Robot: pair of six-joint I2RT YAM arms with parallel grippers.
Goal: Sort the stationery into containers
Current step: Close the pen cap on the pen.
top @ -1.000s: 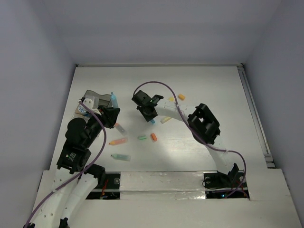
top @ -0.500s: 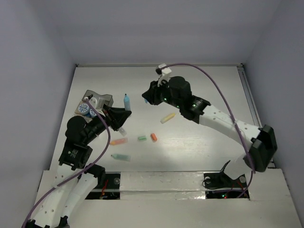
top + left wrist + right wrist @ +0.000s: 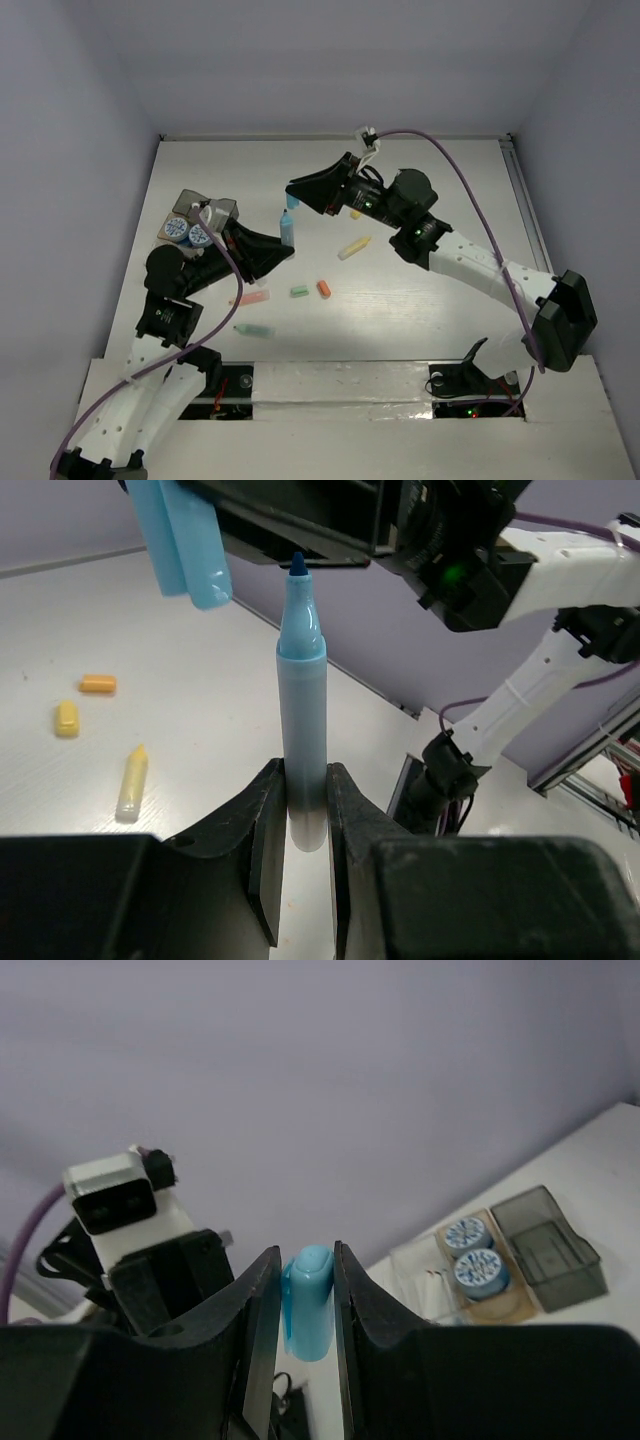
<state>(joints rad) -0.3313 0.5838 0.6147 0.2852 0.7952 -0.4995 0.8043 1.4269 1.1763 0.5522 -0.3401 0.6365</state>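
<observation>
My left gripper [image 3: 279, 246] is shut on a blue marker [image 3: 287, 230] and holds it off the table, tip bare. In the left wrist view the marker [image 3: 302, 710] stands upright between my fingers [image 3: 262, 830]. My right gripper [image 3: 297, 192] is shut on a light blue cap [image 3: 292, 201]. That cap [image 3: 190, 540] hangs up and left of the marker tip, apart from it. In the right wrist view the cap [image 3: 308, 1300] sits between my fingers [image 3: 258, 1305]. Two round blue-white pots [image 3: 187, 232], a grey box [image 3: 222, 210] and a clear tray [image 3: 425, 1280] stand at the left.
On the table lie a yellow marker [image 3: 354, 246], a green block [image 3: 298, 291], an orange block [image 3: 323, 289], a pink-orange marker [image 3: 250, 298], a green marker [image 3: 254, 330] and a yellow block [image 3: 355, 213]. An orange block [image 3: 98, 684] shows in the left wrist view.
My left gripper has carried the blue marker right, away from the grey box. My right arm has swung up and back, bringing the cap close above the marker tip.
</observation>
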